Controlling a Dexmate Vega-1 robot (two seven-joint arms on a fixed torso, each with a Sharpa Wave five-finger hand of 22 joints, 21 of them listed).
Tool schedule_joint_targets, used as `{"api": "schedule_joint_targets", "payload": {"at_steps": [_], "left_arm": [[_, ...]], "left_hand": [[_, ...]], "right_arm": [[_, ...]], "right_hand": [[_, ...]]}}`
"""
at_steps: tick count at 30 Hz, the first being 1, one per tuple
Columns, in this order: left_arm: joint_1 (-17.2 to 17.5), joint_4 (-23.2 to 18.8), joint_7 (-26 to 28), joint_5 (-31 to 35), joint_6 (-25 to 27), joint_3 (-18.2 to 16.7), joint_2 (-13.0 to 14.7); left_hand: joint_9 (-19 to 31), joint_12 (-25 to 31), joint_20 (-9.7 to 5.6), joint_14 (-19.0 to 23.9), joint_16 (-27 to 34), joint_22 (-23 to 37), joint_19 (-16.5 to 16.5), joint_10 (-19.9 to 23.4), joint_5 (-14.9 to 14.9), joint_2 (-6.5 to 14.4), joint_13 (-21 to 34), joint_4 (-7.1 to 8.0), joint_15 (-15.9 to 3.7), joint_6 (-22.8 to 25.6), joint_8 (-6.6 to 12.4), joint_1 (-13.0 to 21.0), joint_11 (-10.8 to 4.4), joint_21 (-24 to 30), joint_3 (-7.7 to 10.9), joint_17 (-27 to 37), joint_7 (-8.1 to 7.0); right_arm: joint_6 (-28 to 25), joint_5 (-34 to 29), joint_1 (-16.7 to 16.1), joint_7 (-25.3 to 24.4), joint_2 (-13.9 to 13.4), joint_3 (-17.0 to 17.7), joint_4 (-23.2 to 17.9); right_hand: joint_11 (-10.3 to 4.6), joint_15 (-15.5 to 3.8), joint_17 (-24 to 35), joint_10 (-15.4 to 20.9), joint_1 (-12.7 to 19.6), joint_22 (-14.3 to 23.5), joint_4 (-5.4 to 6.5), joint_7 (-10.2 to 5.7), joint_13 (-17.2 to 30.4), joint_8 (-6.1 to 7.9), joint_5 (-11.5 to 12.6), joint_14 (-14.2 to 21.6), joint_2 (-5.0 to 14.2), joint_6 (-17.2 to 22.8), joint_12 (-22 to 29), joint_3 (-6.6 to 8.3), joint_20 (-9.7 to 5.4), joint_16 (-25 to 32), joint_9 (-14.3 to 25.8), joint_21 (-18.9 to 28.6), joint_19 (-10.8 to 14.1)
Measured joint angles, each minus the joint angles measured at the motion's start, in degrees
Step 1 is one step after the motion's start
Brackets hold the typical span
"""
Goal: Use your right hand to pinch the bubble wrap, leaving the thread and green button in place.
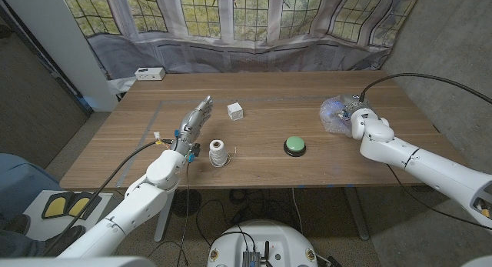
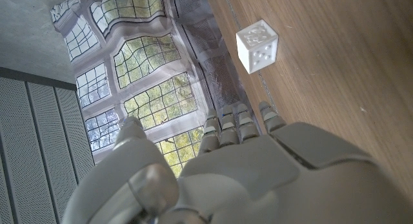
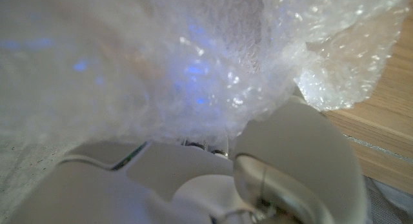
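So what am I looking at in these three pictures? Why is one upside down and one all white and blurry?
It is a robot with two arms, each ending in a hand, standing at a wooden table. The wide picture comes from a camera on its head, looking down. The other two come from cameras on its wrists, which is why they look turned.

On the table lie a spool of thread, a green button, a small white dice and a piece of bubble wrap. A white box sits at the far edge.

The left hand holds nothing, its fingers stretched out toward the dice. The right hand is at the bubble wrap and seems to be gripping it. Its wrist camera is pressed so close to the wrap that the picture turns white and blurry.
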Motion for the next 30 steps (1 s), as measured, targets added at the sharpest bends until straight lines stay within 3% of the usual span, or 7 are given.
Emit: {"api": "schedule_joint_targets", "payload": {"at_steps": [5, 10, 18, 30], "left_arm": [[-0.1, 0.1, -0.1, 0.0, 0.0, 0.1, -0.1], [-0.2, 0.3, -0.2, 0.0, 0.0, 0.1, -0.1], [-0.2, 0.5, -0.2, -0.2, 0.0, 0.2, -0.1], [-0.4, 1.0, -1.0, -0.5, -0.3, 0.1, -0.1]], "left_hand": [[0.0, 0.0, 0.00, 0.0, 0.0, 0.0, 0.0, 0.0, 0.0, 0.0, 0.0, 0.00, 0.00, 0.0, 0.00, 0.0, 0.00, 0.0, 0.00, 0.0, 0.00], [0.0, 0.0, 0.00, 0.0, 0.0, 0.0, 0.0, 0.0, 0.0, 0.0, 0.0, 0.00, 0.00, 0.0, 0.00, 0.0, 0.00, 0.0, 0.00, 0.0, 0.00], [0.0, 0.0, 0.00, 0.0, 0.0, 0.0, 0.0, 0.0, 0.0, 0.0, 0.0, 0.00, 0.00, 0.0, 0.00, 0.0, 0.00, 0.0, 0.00, 0.0, 0.00], [0.0, 0.0, 0.00, 0.0, 0.0, 0.0, 0.0, 0.0, 0.0, 0.0, 0.0, 0.00, 0.00, 0.0, 0.00, 0.0, 0.00, 0.0, 0.00, 0.0, 0.00]], "right_arm": [[-0.4, -0.6, 0.0, 0.1, -0.2, -0.3, -0.3], [-1.1, -1.4, -0.2, 0.6, -0.4, -0.4, -0.8], [-1.6, -1.6, -1.2, 0.9, -1.1, 0.6, -2.4], [-1.7, -0.6, -3.9, -1.7, -2.1, 3.2, -6.3]], "right_hand": [[0.11, 0.79, -1.9, -5.0, -3.9, 0.0, 0.86, -0.94, -1.1, 0.00, 0.3, -5.7, -0.24, -3.4, -0.4, -1.31, -0.08, 0.0, -0.3, -4.3, -5.5], [0.09, 0.95, -2.9, -7.6, -5.8, 0.0, 1.33, -1.65, -1.6, 0.00, 0.3, -8.2, -0.11, -5.5, -0.4, -1.79, -0.25, 0.0, -0.3, -6.4, -7.9], [0.28, 0.93, -3.4, -9.2, -8.0, 0.0, 1.98, -1.75, -2.0, 0.00, 0.3, -9.6, 0.46, -7.2, -0.4, -2.44, -0.14, 0.2, -0.3, -7.6, -9.2], [0.48, 1.22, -3.9, -10.2, -9.2, 0.0, 2.35, -1.50, -2.3, -0.22, 0.3, -10.4, 1.19, -9.8, -0.4, -2.81, -0.15, 0.5, -0.5, -8.4, -9.2]]}}
